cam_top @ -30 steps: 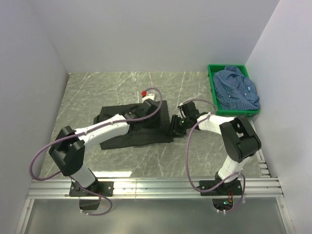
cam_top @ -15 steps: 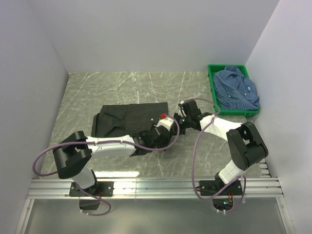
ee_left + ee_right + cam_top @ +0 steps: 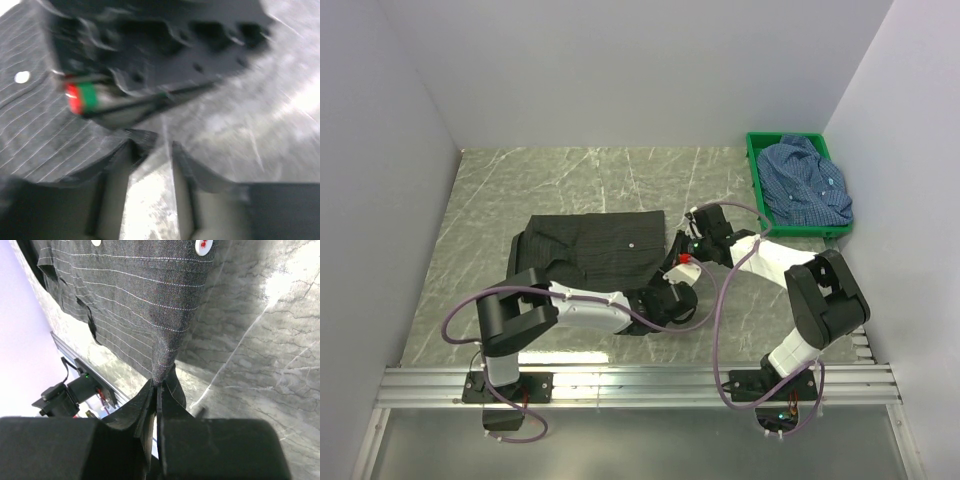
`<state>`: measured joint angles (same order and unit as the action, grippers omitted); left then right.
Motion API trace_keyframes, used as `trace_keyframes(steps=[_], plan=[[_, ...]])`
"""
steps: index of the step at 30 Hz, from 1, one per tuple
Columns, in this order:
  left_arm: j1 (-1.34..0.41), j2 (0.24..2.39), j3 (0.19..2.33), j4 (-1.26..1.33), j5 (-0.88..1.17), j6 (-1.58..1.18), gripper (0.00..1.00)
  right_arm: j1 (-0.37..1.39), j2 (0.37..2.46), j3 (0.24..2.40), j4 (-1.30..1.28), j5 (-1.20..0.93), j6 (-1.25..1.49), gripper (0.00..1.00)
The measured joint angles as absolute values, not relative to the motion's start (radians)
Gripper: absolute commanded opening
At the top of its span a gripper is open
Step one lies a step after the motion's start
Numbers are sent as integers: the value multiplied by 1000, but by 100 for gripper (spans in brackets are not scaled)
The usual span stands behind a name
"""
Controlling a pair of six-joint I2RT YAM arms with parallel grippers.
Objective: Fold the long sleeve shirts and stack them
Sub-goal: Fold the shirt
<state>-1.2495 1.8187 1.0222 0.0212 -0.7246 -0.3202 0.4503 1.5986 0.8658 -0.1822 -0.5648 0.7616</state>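
A black shirt (image 3: 590, 245) with fine pale stripes lies spread flat mid-table. The right wrist view shows its cloth (image 3: 135, 305) with white buttons. My right gripper (image 3: 688, 248) is at its right edge, shut (image 3: 159, 384) on a pinched fold of that edge. My left gripper (image 3: 675, 280) is low at the shirt's near right corner, just in front of the right one. Its view is blurred; its fingers (image 3: 152, 147) stand apart over bare table, with the shirt's corner (image 3: 45, 130) touching the left finger. A blue checked shirt (image 3: 807, 185) lies crumpled in the crate.
The green crate (image 3: 755, 170) stands at the back right against the right wall. White walls close in the left, back and right sides. A metal rail (image 3: 640, 385) runs along the near edge, with both arm bases bolted to it.
My left arm has swung from the shirt's far right corner to its near right corner, its jaws narrowing. My right gripper has closed on the shirt's right edge.
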Motion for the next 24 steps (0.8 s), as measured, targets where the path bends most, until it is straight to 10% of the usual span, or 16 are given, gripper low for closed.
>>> trace_keyframes(steps=[6, 13, 24], plan=[[-1251, 1845, 1056, -44, -853, -390, 1, 450, 1599, 866, -176, -565, 768, 9], [-1252, 1835, 1055, -73, -872, -431, 1, 432, 1599, 870, -165, -562, 791, 63], [-1250, 1733, 1049, -99, -853, -495, 1, 400, 1761, 966, -47, -543, 835, 78]])
